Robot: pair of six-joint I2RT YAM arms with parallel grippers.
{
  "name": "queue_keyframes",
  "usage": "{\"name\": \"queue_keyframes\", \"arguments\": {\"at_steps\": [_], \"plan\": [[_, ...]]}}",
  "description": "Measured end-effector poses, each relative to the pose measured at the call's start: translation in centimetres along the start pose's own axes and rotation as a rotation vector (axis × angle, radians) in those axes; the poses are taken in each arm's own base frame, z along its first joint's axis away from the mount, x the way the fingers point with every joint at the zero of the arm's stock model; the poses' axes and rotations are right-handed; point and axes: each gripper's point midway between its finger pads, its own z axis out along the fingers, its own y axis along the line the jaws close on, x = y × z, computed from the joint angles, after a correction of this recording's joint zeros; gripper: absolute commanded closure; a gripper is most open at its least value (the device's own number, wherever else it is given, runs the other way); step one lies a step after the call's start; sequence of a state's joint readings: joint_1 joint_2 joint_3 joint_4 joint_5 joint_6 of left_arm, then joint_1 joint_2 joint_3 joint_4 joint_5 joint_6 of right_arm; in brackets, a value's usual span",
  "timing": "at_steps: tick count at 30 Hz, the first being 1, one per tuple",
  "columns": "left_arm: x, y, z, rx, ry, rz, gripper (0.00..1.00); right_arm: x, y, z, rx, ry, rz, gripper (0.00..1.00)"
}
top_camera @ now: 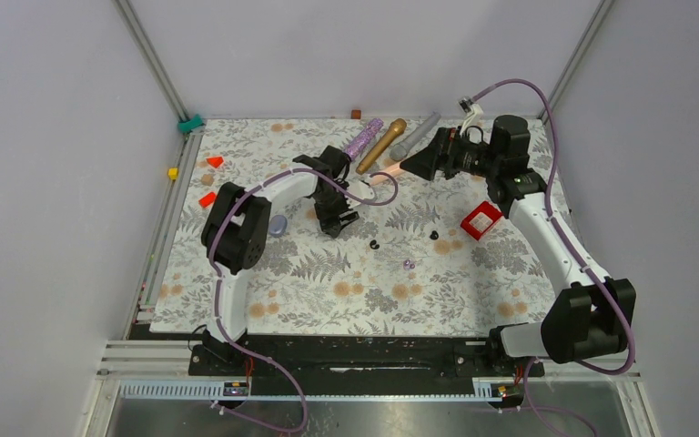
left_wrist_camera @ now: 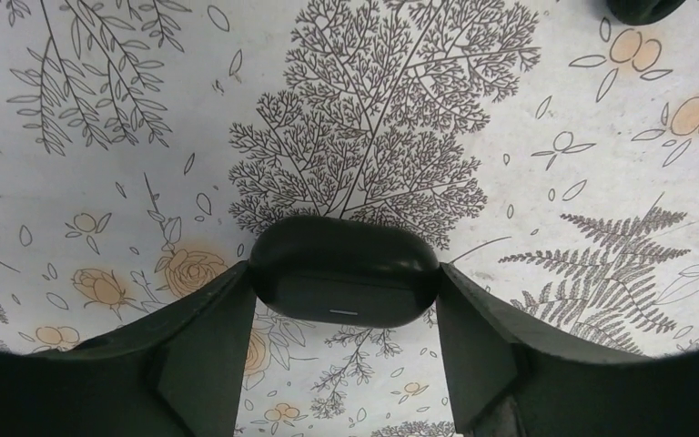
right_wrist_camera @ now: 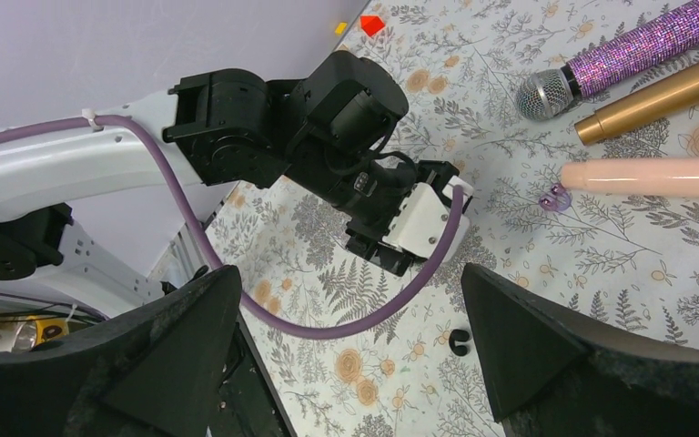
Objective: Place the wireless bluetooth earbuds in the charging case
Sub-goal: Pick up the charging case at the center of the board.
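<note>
Left fingers [left_wrist_camera: 196, 350] pinch black case [left_wrist_camera: 344, 271].

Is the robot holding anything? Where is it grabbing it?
The left pincer grips the black charging case by its two narrow ends. The right pincer is open and holds nothing.

Left end effector [left_wrist_camera: 346, 278] pinches black case [left_wrist_camera: 337, 246]; right end effector [right_wrist_camera: 350, 291] spread wide.

A case [left_wrist_camera: 344, 273] sits between the fingers [left_wrist_camera: 191, 346] of the left gripper [top_camera: 337, 220], touching both. Earbuds [top_camera: 375, 244] lie on the table [top_camera: 328, 291] to its right, a box [top_camera: 481, 219] farther right; microphones [top_camera: 382, 144] lie behind, by the right gripper [top_camera: 411, 164]
</note>
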State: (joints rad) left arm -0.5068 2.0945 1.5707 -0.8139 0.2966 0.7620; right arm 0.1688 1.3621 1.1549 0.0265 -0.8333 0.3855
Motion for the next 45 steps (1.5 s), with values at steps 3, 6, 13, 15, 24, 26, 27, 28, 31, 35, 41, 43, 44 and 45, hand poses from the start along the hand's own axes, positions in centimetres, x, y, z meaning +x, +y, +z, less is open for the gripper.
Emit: {"name": "queue_keyframes", "arguments": {"at_steps": [3, 6, 13, 15, 24, 26, 27, 28, 31, 35, 41, 43, 44, 45], "plan": [[-0.1, 0.0, 0.0, -0.004, 0.002, -0.004, 0.65, -0.1, 0.0, 0.0, -0.001, -0.006, 0.001, 0.01], [-0.1, 0.0, 0.1, -0.008, 0.0, -0.008, 0.73, -0.2, -0.1, -0.1, 0.002, -0.009, 0.007, 0.01], [-0.2, 0.0, -0.2, -0.04, -0.028, -0.023, 0.76, -0.5, -0.4, -0.4, 0.015, -0.019, 0.038, 0.01], [0.0, -0.4, -0.8, -0.052, -0.04, -0.028, 0.76, -0.7, -0.6, -0.6, 0.021, -0.026, 0.056, 0.01], [-4.9, -2.0, -11.8, -0.204, -0.307, 0.015, 0.74, -1.8, -2.6, -0.5, 0.039, -0.079, 0.205, 0.12], [-6.3, -2.7, -14.7, -0.238, -0.387, 0.03, 0.73, -1.3, -3.3, 0.0, 0.03, -0.085, 0.261, 0.12], [-6.8, -3.1, -16.1, -0.251, -0.426, 0.037, 0.72, -0.8, -3.7, 0.3, 0.021, -0.085, 0.299, 0.1], [-7.2, -3.5, -17.1, -0.259, -0.457, 0.041, 0.72, -0.4, -3.9, 0.6, 0.011, -0.08, 0.327, 0.1], [-7.8, -4.9, -19.1, -0.262, -0.526, 0.043, 0.71, 1.2, -4.5, 1.5, -0.013, -0.057, 0.406, 0.1], [-8.2, -6.8, -19.7, -0.23, -0.572, 0.033, 0.71, 2.8, -2.4, 3.1, -0.061, 0.0, 0.401, 0.11], [-8.3, -9.1, -20.1, -0.169, -0.613, 0.009, 0.68, 6.5, 3.5, 5.7, -0.146, 0.147, 0.302, 0.17], [-8.5, -9.7, -20.5, -0.16, -0.634, 0.011, 0.67, 7.2, 4.8, 6.2, -0.154, 0.184, 0.27, 0.18], [-8.5, -10.1, -20.7, -0.156, -0.644, 0.012, 0.67, 7.5, 5.2, 6.4, -0.151, 0.196, 0.255, 0.18], [-8.5, -10.3, -20.8, -0.154, -0.651, 0.012, 0.67, 7.8, 5.6, 6.5, -0.151, 0.209, 0.238, 0.18]]}}
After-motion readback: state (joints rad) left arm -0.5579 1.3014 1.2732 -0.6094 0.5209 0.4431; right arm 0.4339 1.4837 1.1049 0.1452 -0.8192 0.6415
